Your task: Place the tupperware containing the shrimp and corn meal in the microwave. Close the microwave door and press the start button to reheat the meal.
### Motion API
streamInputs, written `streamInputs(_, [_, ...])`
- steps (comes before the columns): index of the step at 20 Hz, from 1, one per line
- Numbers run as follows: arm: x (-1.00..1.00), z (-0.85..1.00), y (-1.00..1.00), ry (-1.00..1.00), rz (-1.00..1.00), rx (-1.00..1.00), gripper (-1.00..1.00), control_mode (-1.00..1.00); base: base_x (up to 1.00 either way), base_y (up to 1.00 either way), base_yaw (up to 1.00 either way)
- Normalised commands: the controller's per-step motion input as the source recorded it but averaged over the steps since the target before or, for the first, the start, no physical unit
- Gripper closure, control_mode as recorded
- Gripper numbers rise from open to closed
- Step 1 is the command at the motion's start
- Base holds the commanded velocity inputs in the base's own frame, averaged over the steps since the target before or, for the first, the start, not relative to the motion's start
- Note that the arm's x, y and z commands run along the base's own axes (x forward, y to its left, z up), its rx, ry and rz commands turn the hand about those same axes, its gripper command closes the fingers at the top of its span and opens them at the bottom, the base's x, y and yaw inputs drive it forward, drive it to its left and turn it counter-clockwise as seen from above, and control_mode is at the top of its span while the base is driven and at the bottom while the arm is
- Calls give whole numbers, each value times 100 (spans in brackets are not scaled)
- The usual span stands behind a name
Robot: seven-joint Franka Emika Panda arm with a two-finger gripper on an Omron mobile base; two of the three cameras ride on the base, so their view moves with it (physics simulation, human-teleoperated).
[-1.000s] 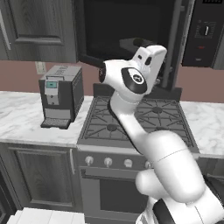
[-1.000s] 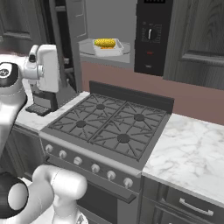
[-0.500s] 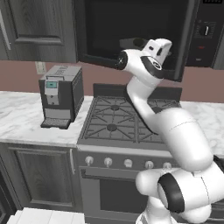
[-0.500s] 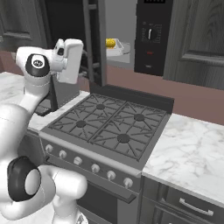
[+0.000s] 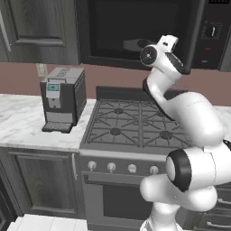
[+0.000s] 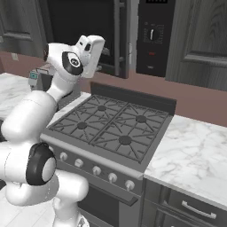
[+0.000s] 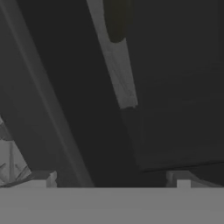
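Pressure is best being applied flat against the microwave door (image 5: 135,31) until it latches. Gripper (image 5: 169,43) is being held near its glass (image 7: 175,87); the jaws are parted.

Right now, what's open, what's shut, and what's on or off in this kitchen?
microwave door: almost shut; a thin gap shows beside the control panel.
tupperware: inside the microwave, dimly seen through the glass.
gripper: open, holding nothing, up close to the door.
stove burners: off, no flames.
oven door: shut.
drawer: shut.
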Motion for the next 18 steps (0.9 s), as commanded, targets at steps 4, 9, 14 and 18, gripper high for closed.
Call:
streamInputs(4, [83,0,-24,0,28,3,-100,-100,0,0,0])
streamInputs(9, [80,0,-25,0,28,1,-100,-100,0,0,0])
streamInputs(14, [74,0,-27,0,26,0,-100,-100,0,0,0])
streamInputs(18, [32,0,-7,3,17,0,-100,-100,0,0,0])
